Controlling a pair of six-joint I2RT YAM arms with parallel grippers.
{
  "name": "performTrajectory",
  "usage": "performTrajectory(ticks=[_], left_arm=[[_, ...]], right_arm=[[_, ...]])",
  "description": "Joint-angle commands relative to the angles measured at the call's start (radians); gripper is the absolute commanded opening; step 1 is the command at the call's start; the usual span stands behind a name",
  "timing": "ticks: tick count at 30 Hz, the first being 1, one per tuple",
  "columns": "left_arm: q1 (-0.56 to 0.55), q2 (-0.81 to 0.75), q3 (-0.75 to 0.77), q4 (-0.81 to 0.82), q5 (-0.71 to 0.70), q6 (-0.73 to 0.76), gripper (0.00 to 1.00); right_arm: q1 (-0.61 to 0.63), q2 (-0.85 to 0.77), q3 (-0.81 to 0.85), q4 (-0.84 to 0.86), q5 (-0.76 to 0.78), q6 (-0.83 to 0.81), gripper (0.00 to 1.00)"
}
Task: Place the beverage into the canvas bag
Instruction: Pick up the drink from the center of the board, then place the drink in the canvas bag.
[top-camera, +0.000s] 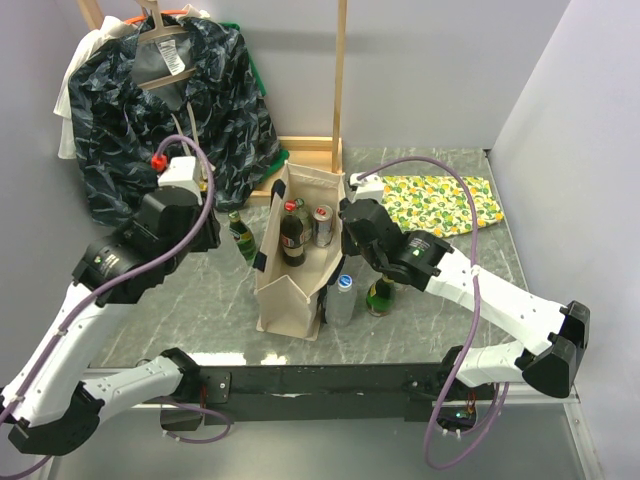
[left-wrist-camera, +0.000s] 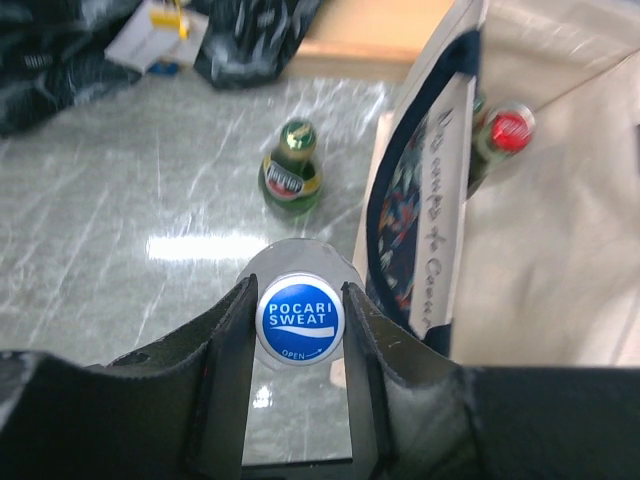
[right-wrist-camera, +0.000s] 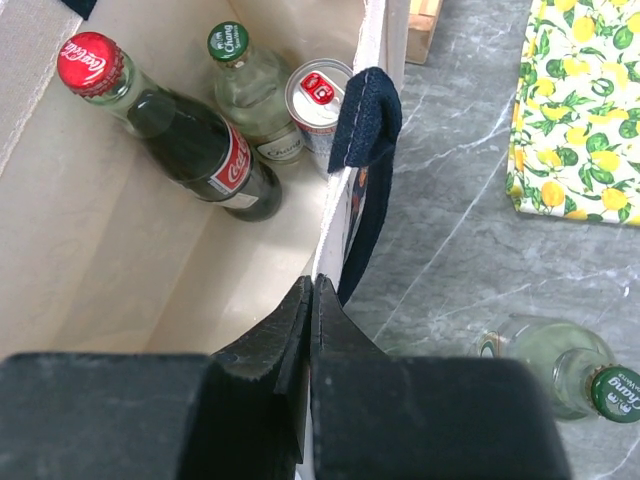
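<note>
**Top view.** The bag (top-camera: 300, 275) stands on the table (top-camera: 180, 310), and the right pincer (top-camera: 345, 212) is at its right rim. No lettering can be read from here.

**Left wrist.** The left pincer (left-wrist-camera: 299, 300) is partly open. Its fingers (left-wrist-camera: 228, 340) press either side of a blue cap printed "POCARI SWEAT" and "OPEN", so it grips the Pocari bottle (left-wrist-camera: 299, 318) by the top. This bottle is outside the bag, which is just right of the pincer. A cursive line runs down a bag panel, but I cannot read it. Ahead of the pincer stands a green bottle (left-wrist-camera: 291, 180), its label too small to read.

**Right wrist.** The right pincer is closed, pinching the bag's rim. Ahead and to its left, inside the bag, are a cola bottle (right-wrist-camera: 190, 140) with "Coca-Cola" on its red cap and label, a Chang bottle (right-wrist-camera: 255, 95) and a can (right-wrist-camera: 318, 100). To the pincer's right, on the table, is a second bottle (right-wrist-camera: 560, 375) with "Chang" on its green cap.
</note>
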Motion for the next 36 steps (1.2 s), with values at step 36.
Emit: performTrajectory(ticks=[36], left_arm=[[0.001, 0.166, 0.506, 0.365, 0.298, 0.23, 0.01]], right_arm=[[0.005, 0.015, -0.053, 0.021, 0.009, 0.069, 0.0]])
